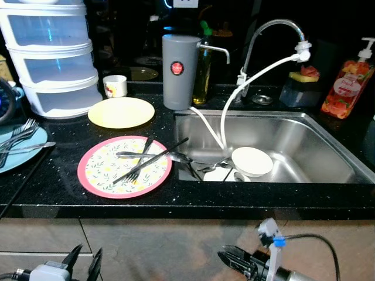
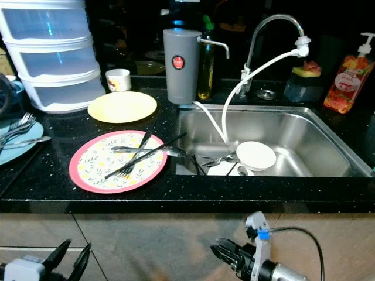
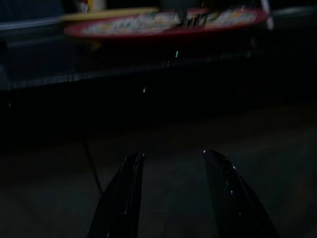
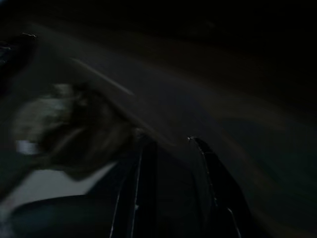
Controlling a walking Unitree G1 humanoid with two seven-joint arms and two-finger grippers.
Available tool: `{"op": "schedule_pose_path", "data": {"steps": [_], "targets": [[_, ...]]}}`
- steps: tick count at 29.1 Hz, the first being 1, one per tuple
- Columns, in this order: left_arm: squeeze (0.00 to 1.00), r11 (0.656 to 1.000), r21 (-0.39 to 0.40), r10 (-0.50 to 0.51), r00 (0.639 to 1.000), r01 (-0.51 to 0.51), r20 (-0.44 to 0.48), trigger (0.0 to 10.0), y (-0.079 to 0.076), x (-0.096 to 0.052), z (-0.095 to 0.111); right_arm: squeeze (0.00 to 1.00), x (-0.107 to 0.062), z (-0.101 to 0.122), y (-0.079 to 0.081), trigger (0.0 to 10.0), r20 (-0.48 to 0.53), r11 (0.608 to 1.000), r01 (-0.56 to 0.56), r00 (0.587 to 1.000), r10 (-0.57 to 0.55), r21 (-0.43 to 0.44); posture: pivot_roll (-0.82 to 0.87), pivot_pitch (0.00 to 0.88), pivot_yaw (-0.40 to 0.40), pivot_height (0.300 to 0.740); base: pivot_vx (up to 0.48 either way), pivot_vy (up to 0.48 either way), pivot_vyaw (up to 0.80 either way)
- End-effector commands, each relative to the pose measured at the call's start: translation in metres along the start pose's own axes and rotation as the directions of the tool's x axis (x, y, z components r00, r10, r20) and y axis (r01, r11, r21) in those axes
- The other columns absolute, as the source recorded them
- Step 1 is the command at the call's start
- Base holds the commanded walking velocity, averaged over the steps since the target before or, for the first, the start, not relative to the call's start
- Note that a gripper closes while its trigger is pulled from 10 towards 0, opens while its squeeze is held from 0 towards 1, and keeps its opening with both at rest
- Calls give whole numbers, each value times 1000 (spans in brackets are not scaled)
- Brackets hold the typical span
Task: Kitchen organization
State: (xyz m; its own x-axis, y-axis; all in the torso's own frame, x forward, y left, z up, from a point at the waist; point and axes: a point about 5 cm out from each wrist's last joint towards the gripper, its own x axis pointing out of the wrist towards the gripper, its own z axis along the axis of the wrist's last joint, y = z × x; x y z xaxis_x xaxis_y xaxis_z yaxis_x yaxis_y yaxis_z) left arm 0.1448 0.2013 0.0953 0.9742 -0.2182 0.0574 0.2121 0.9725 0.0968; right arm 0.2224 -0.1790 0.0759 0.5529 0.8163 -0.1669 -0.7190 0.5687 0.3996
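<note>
A pink-rimmed flowered plate holds crossed forks and a spoon. Both the left gripper and right gripper hang low, fingers apart.

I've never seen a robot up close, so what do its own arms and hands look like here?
Each hand ends in two long, glossy black fingers. The left hand sits on a pale grey wrist block. The right hand joins a silver arm with a white bracket, a blue clip and a thin dark cable looping out.

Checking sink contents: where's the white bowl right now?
The white bowl sits in the sink, at its front left, just right of the cutlery and below the white hose from the faucet.
</note>
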Motion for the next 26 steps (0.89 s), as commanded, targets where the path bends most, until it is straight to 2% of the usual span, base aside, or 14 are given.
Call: {"op": "schedule_pose_path", "data": {"steps": [1,3,4,6,8,10,14,18,22,23,24,26], "targets": [[0,1000,-5,-31,999,31,-17,10000,-2,-1,1,0,2,4,5,10000,-1,998,-55,999,55,31,42,15,-54,740,0,0,0],[0,997,16,-73,997,72,26,10000,-2,5,14,0,5,26,15,10000,45,985,-158,987,155,65,40,11,-50,740,0,0,0],[0,997,16,-73,997,72,26,10000,-2,5,14,0,5,26,15,10000,45,985,-158,987,155,65,40,11,-50,740,0,0,0],[0,995,28,-96,993,95,63,10000,-3,10,27,0,7,41,21,10000,87,973,-216,974,209,86,40,11,-50,740,0,0,0],[0,992,36,-127,986,124,110,10000,-5,20,48,0,8,64,28,10000,161,946,-306,944,287,110,43,9,-51,740,0,0,0],[0,991,34,-135,981,132,138,10000,-5,26,59,0,9,77,32,10000,211,925,-361,920,332,120,45,8,-51,740,0,0,0],[0,991,34,-134,978,130,162,10000,-5,30,66,0,10,87,35,10000,249,912,-393,901,356,117,45,8,-51,740,0,0,0],[0,993,58,-113,964,102,241,10000,-1,48,89,0,25,116,32,10000,341,953,-303,897,281,14,49,7,-50,740,0,0,0],[0,990,134,-77,964,44,254,10000,8,68,101,0,38,134,22,10000,410,985,-172,899,155,3,49,4,-46,740,0,0,0],[0,990,134,-77,964,44,254,10000,8,68,101,0,38,134,22,10000,410,985,-172,899,155,3,49,4,-46,740,0,0,0],[0,987,159,-38,967,-3,251,10000,15,85,110,0,48,147,16,10000,438,997,-61,896,70,-36,48,2,-44,740,0,0,0],[0,988,151,-18,969,-20,248,10000,23,109,122,0,57,162,11,10000,446,996,48,895,-9,-76,50,1,-45,740,0,0,0]]}}
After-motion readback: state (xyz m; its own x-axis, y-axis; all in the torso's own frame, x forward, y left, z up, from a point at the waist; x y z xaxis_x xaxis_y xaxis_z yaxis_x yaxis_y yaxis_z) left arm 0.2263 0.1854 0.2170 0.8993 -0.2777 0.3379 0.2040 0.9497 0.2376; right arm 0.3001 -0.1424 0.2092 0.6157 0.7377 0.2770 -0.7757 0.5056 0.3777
